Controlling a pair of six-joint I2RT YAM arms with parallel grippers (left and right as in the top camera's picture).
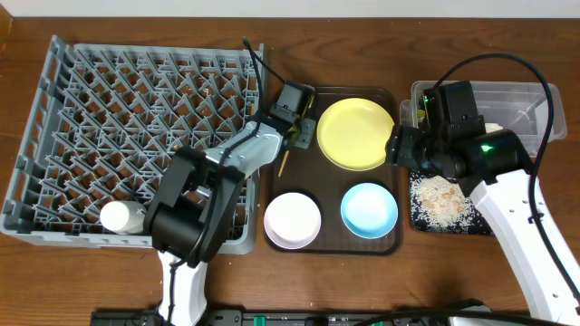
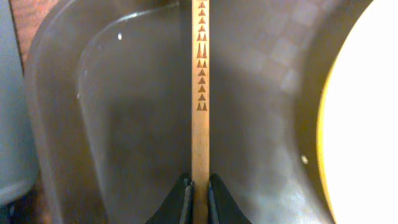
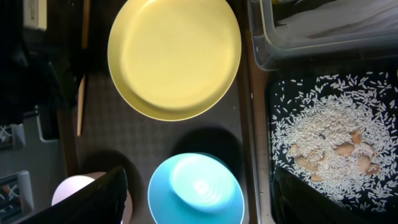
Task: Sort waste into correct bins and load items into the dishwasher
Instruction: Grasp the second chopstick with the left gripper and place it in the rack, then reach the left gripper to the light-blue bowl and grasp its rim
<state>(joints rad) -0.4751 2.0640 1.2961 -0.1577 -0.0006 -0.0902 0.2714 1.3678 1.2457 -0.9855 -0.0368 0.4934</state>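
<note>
Left hand (image 2: 199,190) pinches one chopstick (image 2: 200,93) at the left edge of the brown tray (image 1: 328,186), frame centre overhead, likely to carry it to the rack (image 1: 118,100); right hand (image 3: 200,200) hangs spread, empty, by the yellow plate.

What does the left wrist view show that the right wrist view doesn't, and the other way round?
Only left wrist: the left gripper shut on a chopstick, whose triangle markings read clearly. Only right wrist: the blue bowl, part of the pink bowl, the clear tub, and rice scraps in the black tray. Both: the yellow plate, the brown serving tray and a chopstick.
</note>
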